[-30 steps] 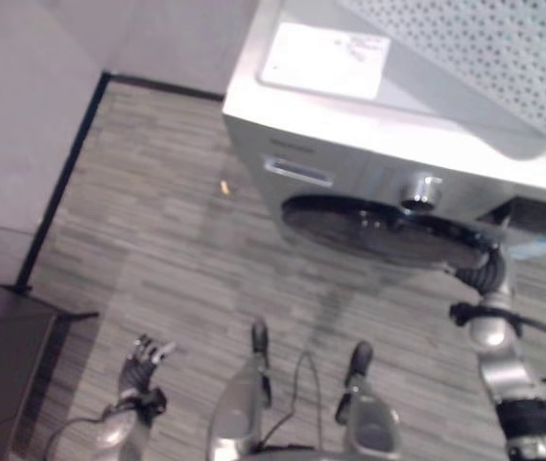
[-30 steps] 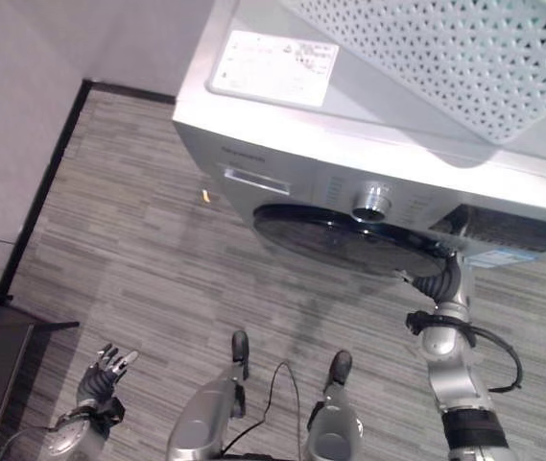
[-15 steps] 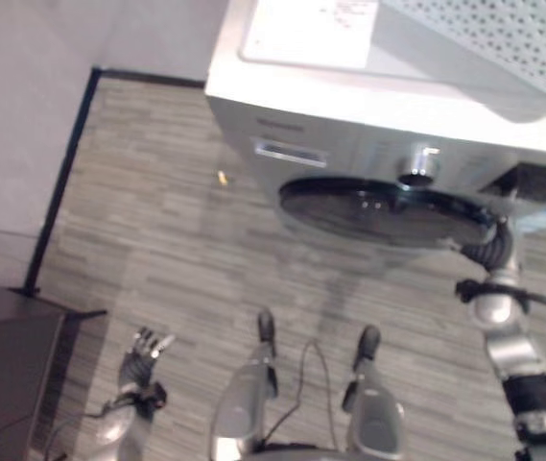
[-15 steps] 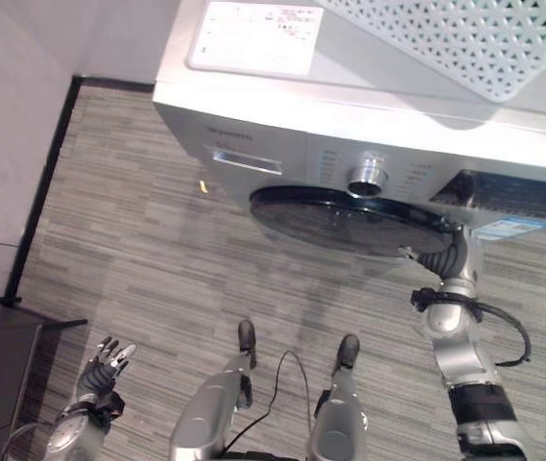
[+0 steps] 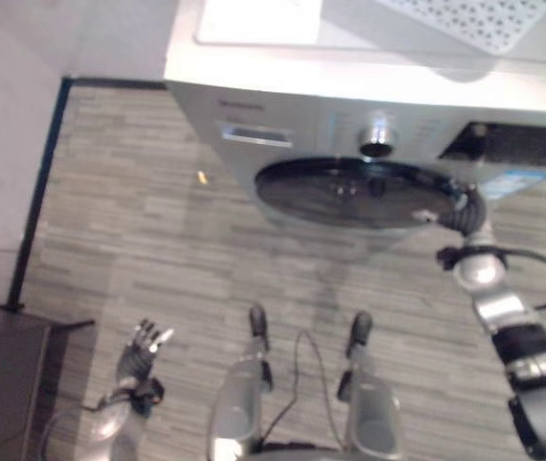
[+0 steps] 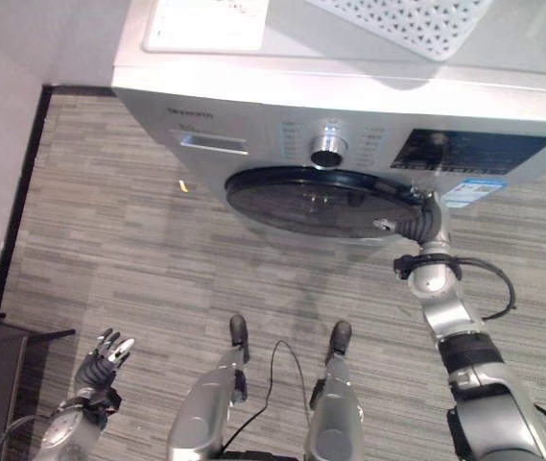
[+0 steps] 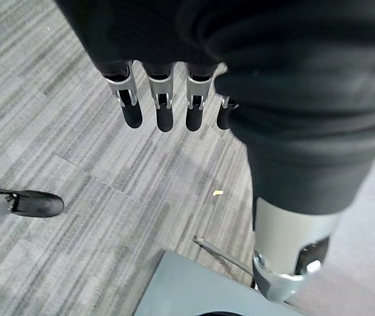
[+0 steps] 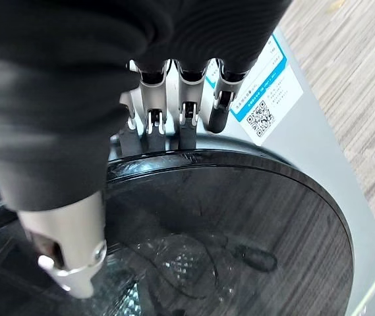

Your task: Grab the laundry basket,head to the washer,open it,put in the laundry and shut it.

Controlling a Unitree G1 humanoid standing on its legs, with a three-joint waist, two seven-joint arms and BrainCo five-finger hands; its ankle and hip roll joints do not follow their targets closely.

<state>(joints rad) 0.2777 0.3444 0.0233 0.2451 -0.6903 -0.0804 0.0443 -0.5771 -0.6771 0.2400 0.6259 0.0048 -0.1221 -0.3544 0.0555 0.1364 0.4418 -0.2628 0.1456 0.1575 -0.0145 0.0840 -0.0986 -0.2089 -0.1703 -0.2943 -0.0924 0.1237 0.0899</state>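
Where door (image 6: pixel 325 204) meets washer (image 6: pixel 253 86), right hand (image 8: pixel 174 99), fingers hooked.

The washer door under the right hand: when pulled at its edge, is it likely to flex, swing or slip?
The washer door looks like a rigid dark disc, so it probably swings as one piece rather than flexing. Its glossy surface may be slippery, though the right hand has fingers at the rim.

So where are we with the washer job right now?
Done: the laundry basket sits on top of the washer. In hand: the right robot hand has its fingers hooked over the rim of the round door. The left robot hand hangs open. Left: loading the laundry and shutting the door.
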